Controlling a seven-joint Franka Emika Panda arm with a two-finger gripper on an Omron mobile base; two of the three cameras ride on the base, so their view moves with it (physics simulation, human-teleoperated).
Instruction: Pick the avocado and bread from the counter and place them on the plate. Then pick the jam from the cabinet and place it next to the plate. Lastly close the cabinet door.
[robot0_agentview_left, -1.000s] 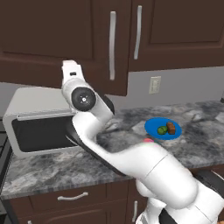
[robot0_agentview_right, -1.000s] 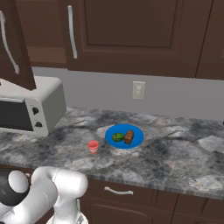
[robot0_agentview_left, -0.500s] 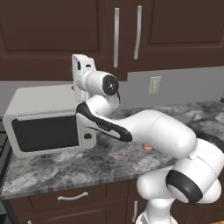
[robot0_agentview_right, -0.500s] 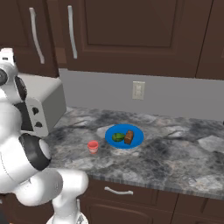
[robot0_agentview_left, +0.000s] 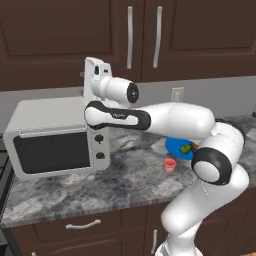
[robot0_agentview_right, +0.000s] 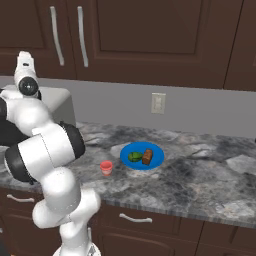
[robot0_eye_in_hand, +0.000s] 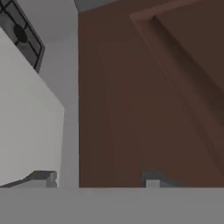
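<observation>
Microwave (robot0_agentview_left: 52, 137) (w/ arm above) beside jam (robot0_agentview_right: 106, 167).

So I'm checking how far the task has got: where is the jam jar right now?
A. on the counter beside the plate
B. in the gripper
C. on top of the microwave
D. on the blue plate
A: the jam stands on the counter just left of the plate, apart from it.
</observation>
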